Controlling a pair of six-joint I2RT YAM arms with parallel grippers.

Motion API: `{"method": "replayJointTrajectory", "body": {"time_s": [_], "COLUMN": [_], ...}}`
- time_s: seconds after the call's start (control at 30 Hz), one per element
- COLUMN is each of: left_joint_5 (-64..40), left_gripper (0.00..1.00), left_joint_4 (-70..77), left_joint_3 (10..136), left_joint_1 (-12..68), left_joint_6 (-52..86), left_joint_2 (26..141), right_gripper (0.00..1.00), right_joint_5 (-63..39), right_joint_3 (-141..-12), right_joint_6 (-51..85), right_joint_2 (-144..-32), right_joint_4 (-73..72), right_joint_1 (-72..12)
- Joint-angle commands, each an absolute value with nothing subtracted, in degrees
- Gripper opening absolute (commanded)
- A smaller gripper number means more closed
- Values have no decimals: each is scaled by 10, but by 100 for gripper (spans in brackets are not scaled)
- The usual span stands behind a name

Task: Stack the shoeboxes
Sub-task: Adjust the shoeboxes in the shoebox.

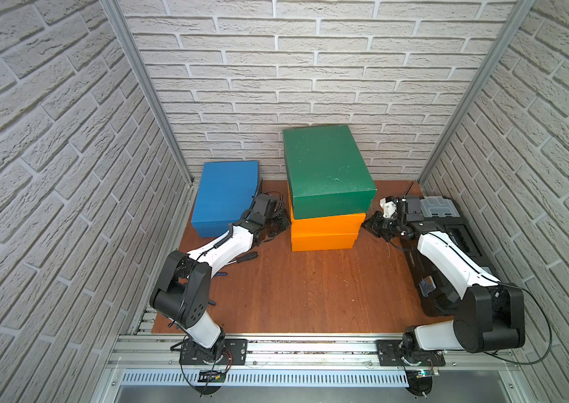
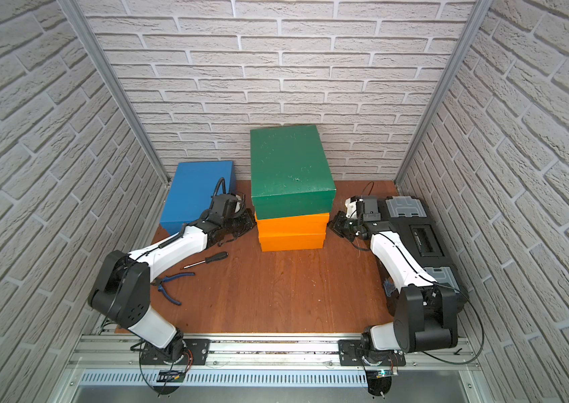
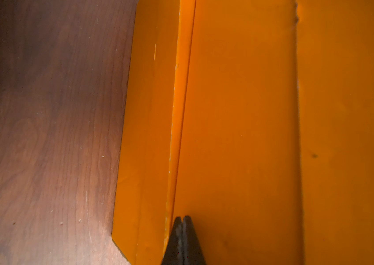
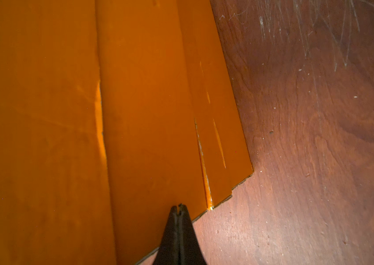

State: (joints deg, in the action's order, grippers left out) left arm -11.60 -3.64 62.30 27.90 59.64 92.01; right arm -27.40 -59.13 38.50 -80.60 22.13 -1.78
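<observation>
Two orange shoeboxes [image 1: 325,232] between left end effector [image 1: 286,223] and right end effector [image 1: 367,223]

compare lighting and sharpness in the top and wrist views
Both top views: bright, even, sharp, with wide-angle lean in the brick walls. Left wrist view: dim, the orange boxes close and softly shaded. Right wrist view: likewise dim, table scratches catching light.

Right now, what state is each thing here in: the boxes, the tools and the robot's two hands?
green shoebox: lid on, top of the stack.
upper orange shoebox: closed, stacked under the green one.
lower orange shoebox: closed, bottom of the stack, on the table.
blue shoebox: closed, unstacked, alone on the table.
left hand: shut, empty.
right hand: shut, empty.
toolbox: closed.
pliers: handles spread, lying flat.
</observation>
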Motion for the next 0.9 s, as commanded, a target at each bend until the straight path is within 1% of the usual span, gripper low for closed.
{"method": "replayJointTrajectory", "body": {"time_s": [0.0, 0.37, 0.87], "left_joint_5": [-146, -123, -120], "left_gripper": [0, 0, 0], "left_joint_4": [-19, -36, -35], "left_joint_3": [619, 603, 588], "left_joint_1": [304, 310, 312], "left_joint_6": [602, 594, 599], "left_joint_2": [894, 875, 860], "right_gripper": [3, 3, 3], "right_joint_5": [-304, -307, -315], "right_joint_3": [-599, -600, -600], "right_joint_6": [374, 374, 381], "right_joint_2": [-783, -781, -791], "right_joint_4": [215, 217, 205], "right_joint_1": [-32, -30, -30]}}
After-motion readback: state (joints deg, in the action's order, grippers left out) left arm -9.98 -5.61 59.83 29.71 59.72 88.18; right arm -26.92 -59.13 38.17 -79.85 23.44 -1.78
